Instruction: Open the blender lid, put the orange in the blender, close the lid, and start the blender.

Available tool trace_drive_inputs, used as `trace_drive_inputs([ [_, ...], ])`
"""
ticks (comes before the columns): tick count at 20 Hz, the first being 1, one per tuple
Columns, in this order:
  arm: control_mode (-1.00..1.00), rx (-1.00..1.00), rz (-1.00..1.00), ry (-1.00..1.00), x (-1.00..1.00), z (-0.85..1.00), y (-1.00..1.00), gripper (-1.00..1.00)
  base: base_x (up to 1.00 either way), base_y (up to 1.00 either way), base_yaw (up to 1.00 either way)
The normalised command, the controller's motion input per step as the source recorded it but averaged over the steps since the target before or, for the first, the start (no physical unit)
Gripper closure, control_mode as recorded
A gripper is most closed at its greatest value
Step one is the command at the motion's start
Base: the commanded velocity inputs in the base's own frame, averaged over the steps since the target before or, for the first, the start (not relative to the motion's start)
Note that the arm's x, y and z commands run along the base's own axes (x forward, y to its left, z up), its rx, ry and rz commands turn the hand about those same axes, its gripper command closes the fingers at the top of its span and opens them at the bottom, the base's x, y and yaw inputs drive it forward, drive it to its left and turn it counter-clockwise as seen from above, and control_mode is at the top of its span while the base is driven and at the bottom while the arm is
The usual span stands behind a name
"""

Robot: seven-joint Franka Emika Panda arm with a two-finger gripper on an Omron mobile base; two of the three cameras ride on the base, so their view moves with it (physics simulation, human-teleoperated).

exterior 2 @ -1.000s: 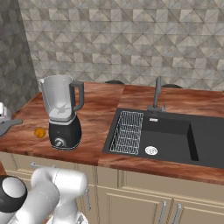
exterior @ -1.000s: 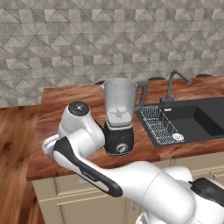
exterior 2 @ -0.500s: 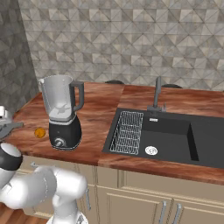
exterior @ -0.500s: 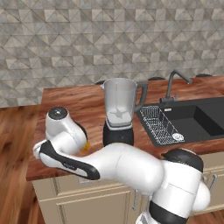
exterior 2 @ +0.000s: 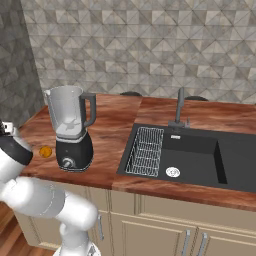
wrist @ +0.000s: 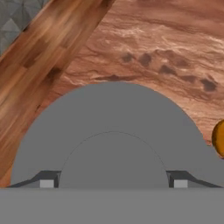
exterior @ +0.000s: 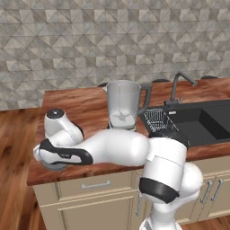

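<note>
The tall clear plastic blender jar [exterior 2: 71, 111] stands lidless on its rounded black base with a silver dial on the reddish-brown wooden counter [exterior 2: 112, 145], and the small round orange fruit [exterior 2: 45, 151] lies on the counter just beside the base at its 9 o'clock. In the hand view the round flat dark grey blender lid [wrist: 113, 142] sits gripped in the claw [wrist: 113, 183], its raised centre knob between the two finger tips [wrist: 46, 182], above the counter, with the orange at 3 o'clock.
</note>
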Motion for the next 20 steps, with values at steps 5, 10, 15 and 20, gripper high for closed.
trace_drive_inputs([
  [5,-1.00,0.00,-0.01,0.00,0.09,-0.31,0.04,1.00,0.00,0.00,0.00],
  [10,-1.00,0.00,-0.04,0.00,0.05,-0.04,0.00,1.00,0.00,0.00,0.00],
  [15,-1.00,0.00,-0.05,0.00,0.15,-0.15,0.00,1.00,0.00,0.00,0.00],
  [20,-1.00,0.00,-0.06,0.00,0.22,-0.19,0.01,1.00,0.00,0.00,0.00],
])
